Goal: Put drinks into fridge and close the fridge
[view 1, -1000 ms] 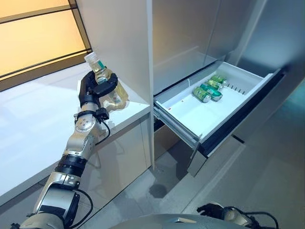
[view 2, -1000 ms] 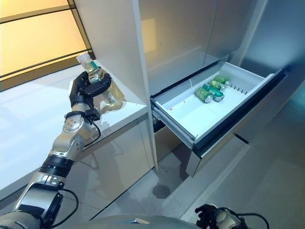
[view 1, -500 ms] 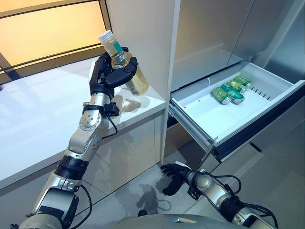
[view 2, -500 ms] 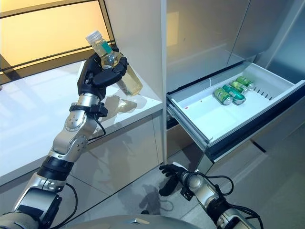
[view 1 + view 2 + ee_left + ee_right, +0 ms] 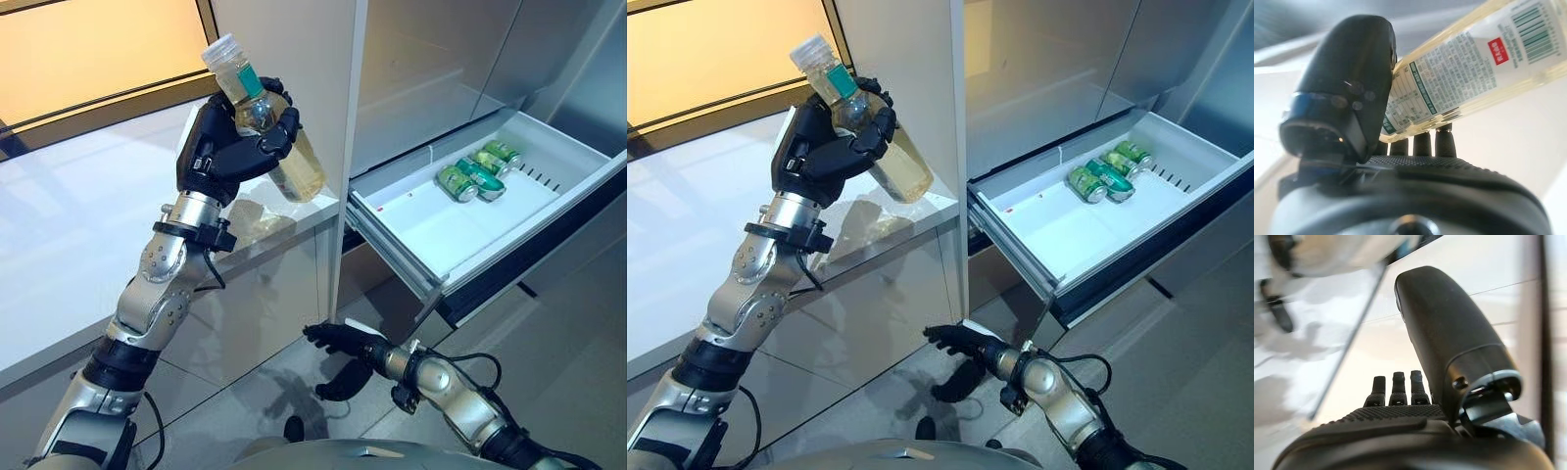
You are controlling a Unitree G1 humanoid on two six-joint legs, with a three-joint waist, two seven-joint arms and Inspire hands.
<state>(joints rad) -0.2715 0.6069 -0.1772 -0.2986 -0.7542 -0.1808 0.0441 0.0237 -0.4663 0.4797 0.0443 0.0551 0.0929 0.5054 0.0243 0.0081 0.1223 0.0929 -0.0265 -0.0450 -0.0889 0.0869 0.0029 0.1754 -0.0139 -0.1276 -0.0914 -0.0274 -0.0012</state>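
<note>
One clear bottle of pale yellow drink, white-capped and tilted with its cap away from the fridge, sits in the left hand, whose fingers and thumb are curled round its middle, above the white table. Beyond the fingers, on the fridge side, the one fridge drawer stands pulled open, and four green cans lie on their sides together at its far end. The right hand hangs low over the floor below the drawer, its fingers relaxed and holding nothing.
</note>
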